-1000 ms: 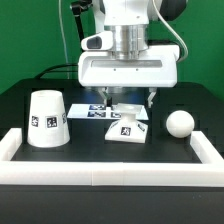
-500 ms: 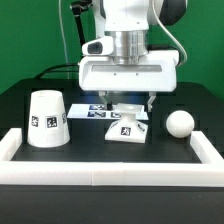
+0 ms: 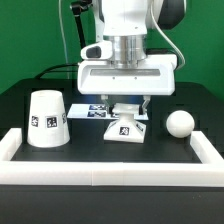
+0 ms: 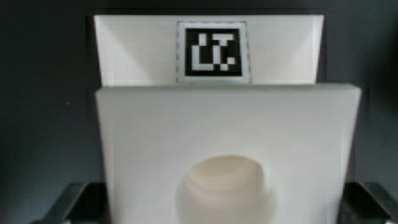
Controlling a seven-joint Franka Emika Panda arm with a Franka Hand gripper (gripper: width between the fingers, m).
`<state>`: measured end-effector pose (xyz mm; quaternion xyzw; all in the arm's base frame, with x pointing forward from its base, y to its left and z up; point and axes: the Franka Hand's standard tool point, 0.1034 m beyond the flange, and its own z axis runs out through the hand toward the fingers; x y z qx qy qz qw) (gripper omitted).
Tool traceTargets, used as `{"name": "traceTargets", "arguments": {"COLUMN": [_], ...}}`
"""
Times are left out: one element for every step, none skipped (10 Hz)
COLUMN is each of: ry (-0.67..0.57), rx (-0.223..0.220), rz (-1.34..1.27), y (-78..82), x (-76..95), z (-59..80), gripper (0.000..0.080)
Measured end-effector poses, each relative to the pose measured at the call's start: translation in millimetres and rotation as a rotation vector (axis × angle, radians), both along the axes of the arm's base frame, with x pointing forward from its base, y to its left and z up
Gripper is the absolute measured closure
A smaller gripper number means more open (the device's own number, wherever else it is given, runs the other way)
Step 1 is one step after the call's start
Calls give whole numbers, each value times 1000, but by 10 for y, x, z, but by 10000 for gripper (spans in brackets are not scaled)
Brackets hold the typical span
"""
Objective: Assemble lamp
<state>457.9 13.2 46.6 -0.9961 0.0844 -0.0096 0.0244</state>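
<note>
The small blocky lamp base [image 3: 127, 128] sits at the middle of the black table. My gripper [image 3: 128, 104] hangs right over it, jaws open, one finger on each side of the base's top. In the wrist view the base [image 4: 222, 120] fills the picture, with its tag at the far end and a round socket near the gripper [image 4: 222, 207]. The dark fingertips [image 4: 68, 205] show just outside the base's two sides. The cone-shaped shade [image 3: 45, 120] stands at the exterior view's left. The ball-topped bulb [image 3: 180, 123] lies at its right.
The marker board [image 3: 95, 112] lies flat behind the base, partly under the gripper. A low white wall [image 3: 100, 171] runs along the front and both sides of the table.
The gripper has come down a little toward the base. The base has shifted slightly; the shade and bulb have not moved.
</note>
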Motion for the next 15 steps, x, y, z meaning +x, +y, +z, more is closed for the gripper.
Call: {"name": "traceTargets", "arguments": {"ry": [-3,-2,-2,-2,0,-3,-13,-23,-29,-45,-63,-81,-91,-101,-110], "rx": [1,1,1,1,0,2,5,7,10,13,16,17,18,19,20], "rz": [19,21,22,22,46,83,103,131,145,152,161,169,176,185,194], "y": [-33,-22,-17,-17,-13,9,55,99,129,181,252,316,366,425,487], "x": [12,7,6,6,20,111,227,360,479,628,778,906,983,1068,1138], "z": [5,2,1,0,-2,2,3,5,8,7,9,11,11,14,14], "gripper": [265,265,265,265,265,265,265,264,264,264,263,263,263,263,263]}}
